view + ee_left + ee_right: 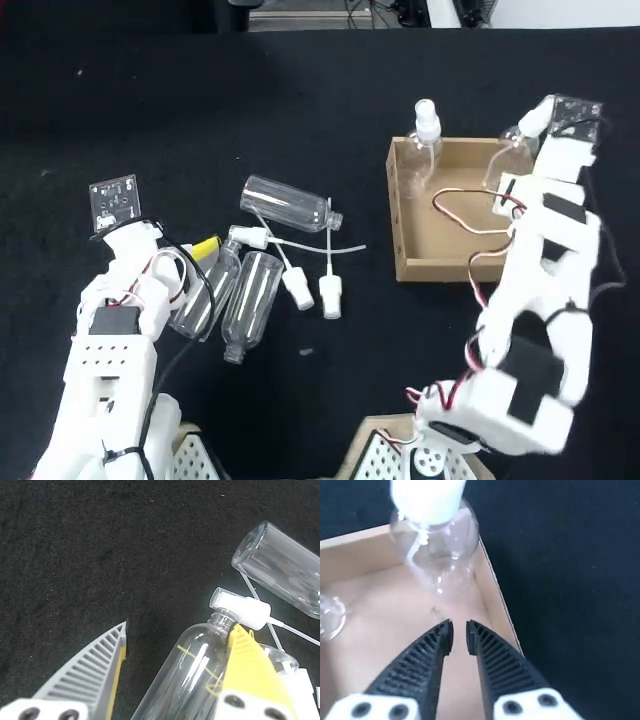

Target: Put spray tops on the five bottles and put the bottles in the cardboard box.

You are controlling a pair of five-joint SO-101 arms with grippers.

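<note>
Bottles are split between two spots: three lie on the black table [120, 90] in front of the left arm, and two stand in the cardboard box [398, 215] under the right arm [545, 260].

From above, the left gripper [205, 250] rests at the neck end of a bare bottle [203, 295], which lies touching another bare bottle [250, 300] beside it. A third bottle [285, 205], also without a top, lies just beyond them. Two loose spray tops [298, 287] lie side by side between that group and the box, thin tubes trailing toward the third bottle.

The left wrist camera adds what the overhead look cannot. Its fingers are apart: the yellow finger [245, 665] lies over the first bottle's shoulder, and the grey finger [95, 675] stands off on the other side with bare table between it and the bottle. A white spray top [242, 610] lies loose across the end of the neck.

In the box, the first boxed bottle [425, 150] stands in one far corner with its top on. The second boxed bottle [512, 155] stands in the other, half hidden by the arm from above. The right wrist camera shows it plainly, white top on, close to the box wall. It is just ahead of the right gripper [459, 625], whose black fingers [430, 655] are drawn nearly together over the box floor, gripping nothing.
</note>
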